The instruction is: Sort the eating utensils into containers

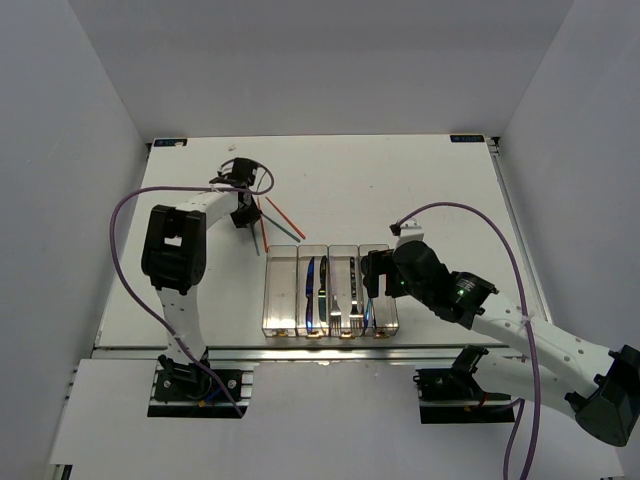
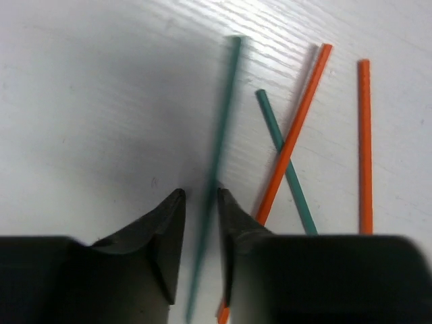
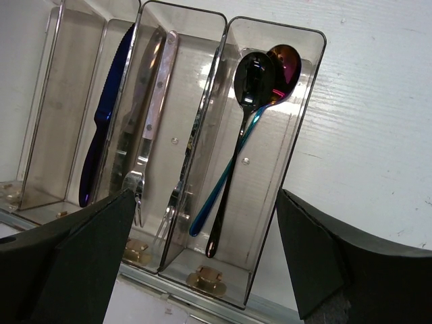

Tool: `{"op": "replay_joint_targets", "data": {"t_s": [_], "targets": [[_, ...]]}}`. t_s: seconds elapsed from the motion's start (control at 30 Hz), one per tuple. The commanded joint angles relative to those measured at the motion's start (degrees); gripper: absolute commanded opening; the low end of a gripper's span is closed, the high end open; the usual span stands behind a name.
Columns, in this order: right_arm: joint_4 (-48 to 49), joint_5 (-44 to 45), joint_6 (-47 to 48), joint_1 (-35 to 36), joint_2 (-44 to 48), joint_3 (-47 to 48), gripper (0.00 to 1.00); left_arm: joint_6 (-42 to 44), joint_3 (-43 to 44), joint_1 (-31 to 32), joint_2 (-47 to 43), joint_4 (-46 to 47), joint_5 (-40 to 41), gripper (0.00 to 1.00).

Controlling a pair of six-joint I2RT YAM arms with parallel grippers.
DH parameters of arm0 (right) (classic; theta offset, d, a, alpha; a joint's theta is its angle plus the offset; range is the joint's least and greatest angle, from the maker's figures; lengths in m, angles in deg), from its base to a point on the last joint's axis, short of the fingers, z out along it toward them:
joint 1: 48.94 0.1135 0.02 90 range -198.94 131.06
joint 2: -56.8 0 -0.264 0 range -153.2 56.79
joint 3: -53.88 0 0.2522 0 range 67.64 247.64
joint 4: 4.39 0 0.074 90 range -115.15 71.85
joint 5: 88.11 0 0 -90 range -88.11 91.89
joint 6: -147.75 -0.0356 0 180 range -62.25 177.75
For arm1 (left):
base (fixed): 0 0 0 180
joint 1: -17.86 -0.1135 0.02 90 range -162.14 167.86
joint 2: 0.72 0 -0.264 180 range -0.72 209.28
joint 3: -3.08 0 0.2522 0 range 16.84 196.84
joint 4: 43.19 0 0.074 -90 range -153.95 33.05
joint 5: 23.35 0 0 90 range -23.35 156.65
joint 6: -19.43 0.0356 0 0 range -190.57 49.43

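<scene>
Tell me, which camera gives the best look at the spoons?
The right wrist view: both spoons lie large and sharp in the end bin. The overhead view shows only a thin dark streak there. The left wrist view misses them, seeing only chopsticks.

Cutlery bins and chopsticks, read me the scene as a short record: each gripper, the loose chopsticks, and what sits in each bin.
left gripper: closing, fingers either side of a green chopstick
right gripper: open, empty, by the spoon bin
loose chopsticks: two green, two orange
bins, left to right: empty; knives; two forks; two spoons
</scene>
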Motion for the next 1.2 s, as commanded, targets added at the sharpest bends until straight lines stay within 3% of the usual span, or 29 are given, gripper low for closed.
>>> {"op": "replay_joint_targets", "data": {"t_s": [0.0,0.03,0.23,0.33,0.67,0.77,0.83,1.07,1.17], "targets": [[2.16,0.09,0.73,-0.31,0.89,-0.8,0.89,0.81,0.68,-0.36,2.85,-1.67,-2.57,0.32],[2.16,0.09,0.65,-0.31,1.07,-0.89,0.89,0.9,0.77,-0.36,3.11,-2.02,-2.31,0.22],[2.51,-0.08,0.65,-0.31,1.68,-1.24,0.89,1.25,1.82,-0.36,4.16,-5.36,-0.9,0.0],[2.69,-0.17,0.73,-0.4,2.74,-1.68,0.89,1.43,1.31,-0.27,3.38,-6.42,-0.38,0.0],[2.16,0.18,0.91,-0.4,3.88,-1.94,0.89,1.34,0.25,-0.27,-17.44,-6.07,12.8,0.0],[2.16,0.18,0.91,-0.31,3.53,-1.77,0.89,4.05,-0.9,-0.01,-21.14,-5.36,9.4,0.0],[1.64,0.62,0.91,-0.31,3.27,-1.51,0.89,6.25,-1.69,0.78,-22.81,-4.83,1.7,0.0],[1.28,1.06,1.61,-0.49,3.0,-0.54,0.89,8.64,-8.62,16.58,-29.31,-3.35,-0.2,0.0],[1.2,0.62,1.53,-0.58,3.0,-0.71,0.89,7.67,-12.67,19.49,-31.86,-2.99,0.68,0.0]]}}
